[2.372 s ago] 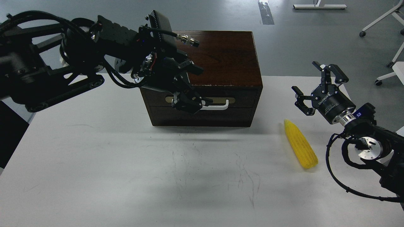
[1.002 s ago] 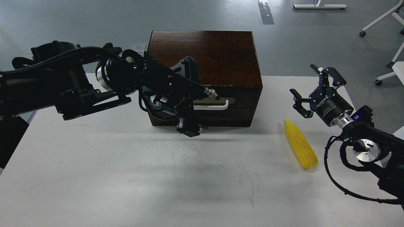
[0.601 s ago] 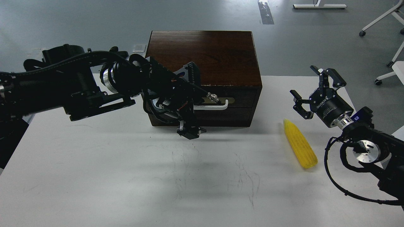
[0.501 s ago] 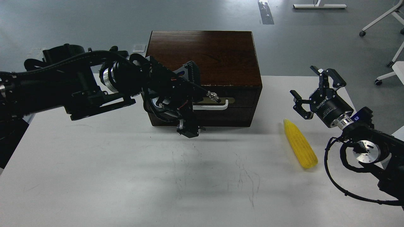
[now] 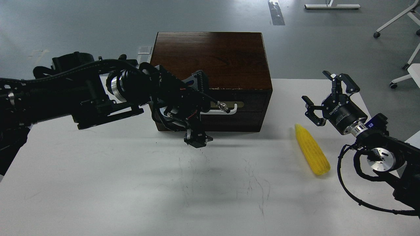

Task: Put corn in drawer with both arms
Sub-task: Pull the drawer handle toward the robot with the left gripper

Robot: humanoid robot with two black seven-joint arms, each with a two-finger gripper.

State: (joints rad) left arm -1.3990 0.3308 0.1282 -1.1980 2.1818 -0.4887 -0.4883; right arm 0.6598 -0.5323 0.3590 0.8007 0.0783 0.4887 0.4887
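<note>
The yellow corn (image 5: 311,149) lies on the white table at the right, tip pointing away from me. The dark brown drawer (image 5: 251,100) is shut in the top of the wooden box; its white handle (image 5: 229,110) is partly hidden by my left wrist. My left gripper (image 5: 197,140) hangs pointing down in front of the box, well above the table. It is dark and its fingers cannot be told apart. My right gripper (image 5: 323,95) is open and empty, hovering just beyond and right of the corn's tip.
The wooden box (image 5: 213,55) stands at the table's (image 5: 98,183) back middle. Office chair legs (image 5: 398,19) stand on the grey floor at the far right. The left arm's cable connector (image 5: 222,106) juts across the drawer front.
My left gripper dropped from above the drawer handle to in front of the box, and the arm's bulk lowered. The drawer stayed shut. The right gripper and the corn hardly moved.
</note>
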